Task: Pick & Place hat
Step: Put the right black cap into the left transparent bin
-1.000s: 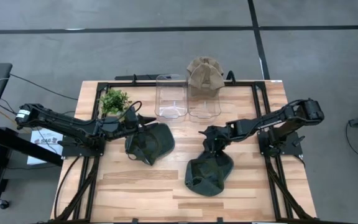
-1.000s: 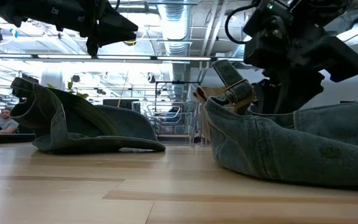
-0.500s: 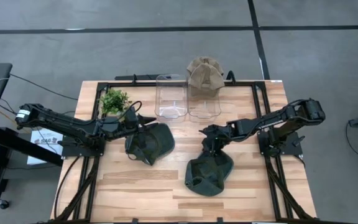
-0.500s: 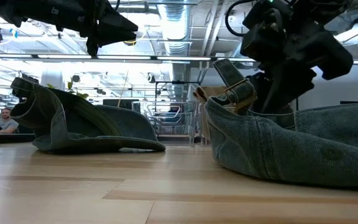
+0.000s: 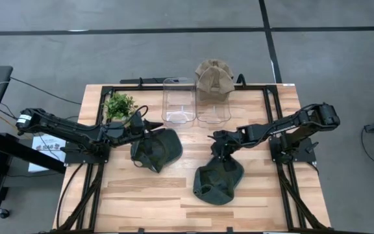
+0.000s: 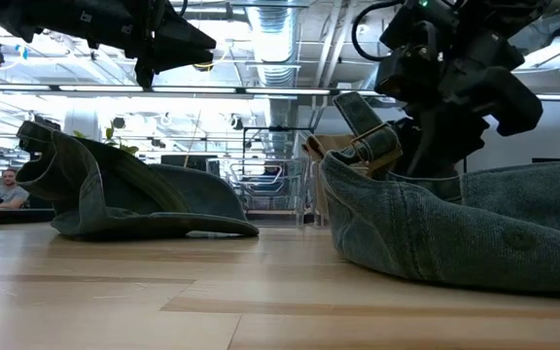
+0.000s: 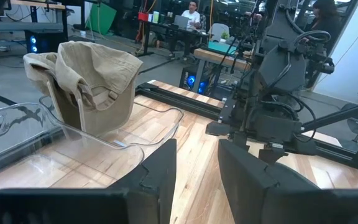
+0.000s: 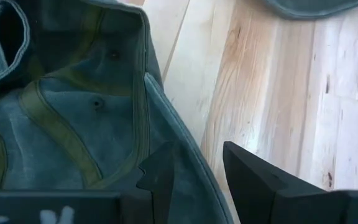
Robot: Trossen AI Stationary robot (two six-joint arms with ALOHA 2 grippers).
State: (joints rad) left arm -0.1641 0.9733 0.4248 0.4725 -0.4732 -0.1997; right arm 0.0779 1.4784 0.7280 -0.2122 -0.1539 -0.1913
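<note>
Two dark green denim hats lie on the wooden table. The left hat (image 5: 158, 149) (image 6: 134, 199) rests on its brim. The right hat (image 5: 218, 183) (image 6: 455, 233) lies with its hollow side up (image 8: 73, 112). My right gripper (image 5: 221, 155) (image 8: 197, 177) is open and low over the right hat's far rim, one finger over the inside and one beyond the rim. My left gripper (image 5: 149, 126) (image 7: 197, 168) hovers open above the left hat's far edge. A tan hat (image 5: 213, 78) (image 7: 92, 74) sits on a clear bin. My right gripper stands open astride the right hat's far rim (image 8: 166, 118), coming from above and slanting down. I cannot tell whether its fingers (image 8: 160, 177) touch the cloth. The hat lies flat on the table.
Two clear bins (image 5: 179, 101) (image 5: 214, 112) stand at the table's far edge, the right one carrying the tan hat. A small green plant (image 5: 119, 104) stands at the far left. Black frame rails (image 5: 274, 123) run along both sides. Bare wood lies along the near edge.
My right gripper has shifted a little sideways over the right hat's far rim and tipped slightly. Both hats and the left arm have stayed where they were.
</note>
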